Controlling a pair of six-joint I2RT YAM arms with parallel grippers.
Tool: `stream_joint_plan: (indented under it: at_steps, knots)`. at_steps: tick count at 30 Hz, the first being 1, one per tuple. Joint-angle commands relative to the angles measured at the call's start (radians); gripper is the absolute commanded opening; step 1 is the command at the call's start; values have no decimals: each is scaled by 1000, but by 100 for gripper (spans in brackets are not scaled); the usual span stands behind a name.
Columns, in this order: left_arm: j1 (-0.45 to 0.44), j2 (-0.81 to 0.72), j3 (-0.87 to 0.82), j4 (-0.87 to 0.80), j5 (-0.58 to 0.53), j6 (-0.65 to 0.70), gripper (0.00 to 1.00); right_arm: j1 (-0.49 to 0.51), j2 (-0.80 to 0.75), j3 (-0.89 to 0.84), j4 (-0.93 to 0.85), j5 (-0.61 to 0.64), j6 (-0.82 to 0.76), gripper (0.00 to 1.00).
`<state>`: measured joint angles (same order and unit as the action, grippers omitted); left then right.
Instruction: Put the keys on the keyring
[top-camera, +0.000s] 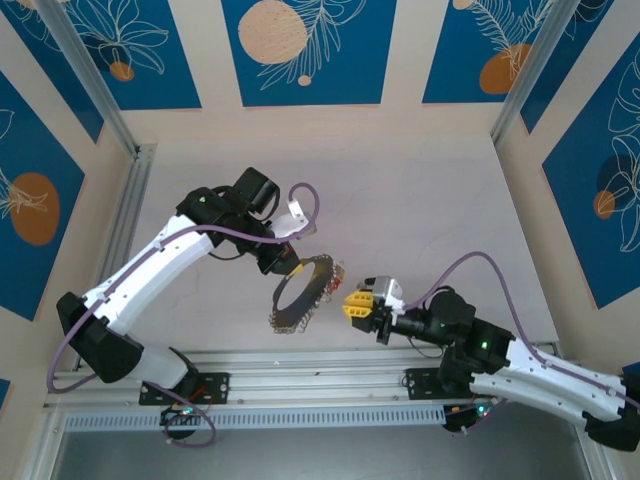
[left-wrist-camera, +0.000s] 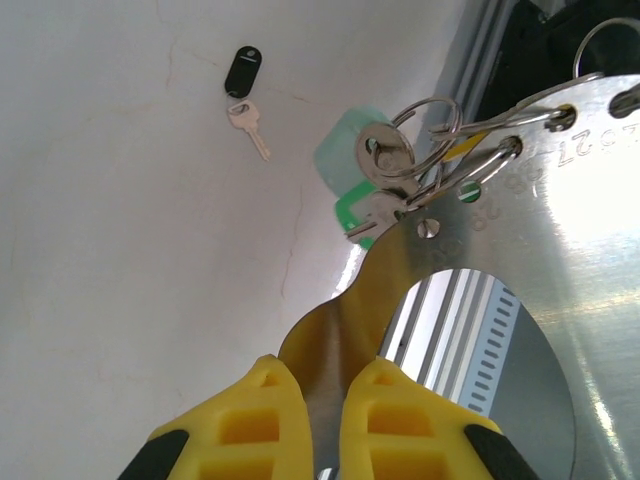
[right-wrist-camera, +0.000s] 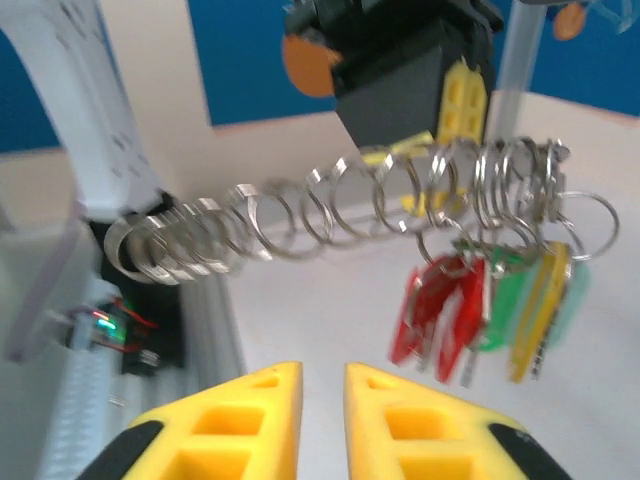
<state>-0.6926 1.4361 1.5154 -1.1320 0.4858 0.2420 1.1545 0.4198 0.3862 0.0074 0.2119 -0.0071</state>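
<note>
Your left claw (left-wrist-camera: 322, 372) grips the rim of the keyring (left-wrist-camera: 560, 260), a tilted hoop mid-frame in the top view, its long axis running lower left to upper right, with blurred red and green keys (right-wrist-camera: 480, 305) hanging from it. A black key (left-wrist-camera: 243, 72) lies on the table (left-wrist-camera: 120, 250), blade pointing lower right. Your right claw (right-wrist-camera: 322, 375) pinches nothing.

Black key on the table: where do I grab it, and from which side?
Take the black key by its plastic head, straight down from above, pinching across the head's narrow width. It lies flat on the table, apart from the keyring; the silver blade looks too thin to pinch.
</note>
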Motion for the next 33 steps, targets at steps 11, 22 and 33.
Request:
stream_joint_plan:
  at_steps: [11,22,33]
  knots:
    - [-7,-16,72,-41,146,-18,0,324,184,8,413,537,-562,10]
    - [-6,-39,78,-51,163,-15,0,342,95,31,269,564,-564,9]
    - [-4,-42,91,-55,166,-17,0,373,157,63,403,563,-704,9]
